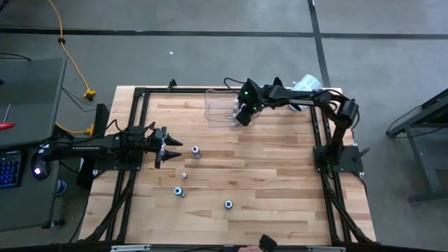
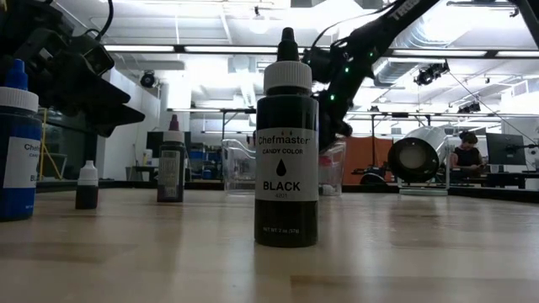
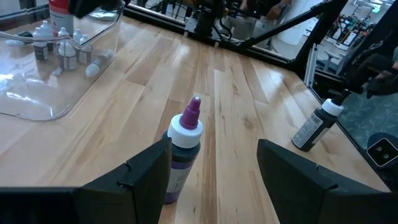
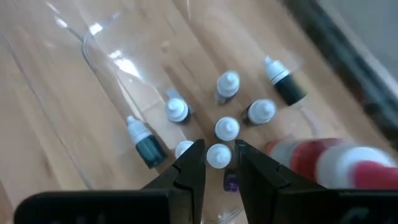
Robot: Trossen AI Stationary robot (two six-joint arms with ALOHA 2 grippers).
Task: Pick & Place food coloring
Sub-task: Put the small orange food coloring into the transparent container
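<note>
The right gripper [image 4: 216,163] hangs over the clear bin [image 1: 217,105], fingers parted around a white-capped bottle [image 4: 218,155] (probably just released); the left gripper [image 3: 214,180] waits open behind a purple bottle [image 3: 183,146]

From overhead the bottles inside the clear bin [image 1: 222,106] are too small to count, and the right gripper [image 1: 243,117] covers some. At worktop level the blue bottle [image 2: 17,151] is cut by the edge. A red-and-white blur [image 4: 336,163] is a bottle.

Grey concrete floor [image 1: 210,17], yellow cable [image 1: 70,56], bright ceiling lights [image 2: 210,49]
</note>
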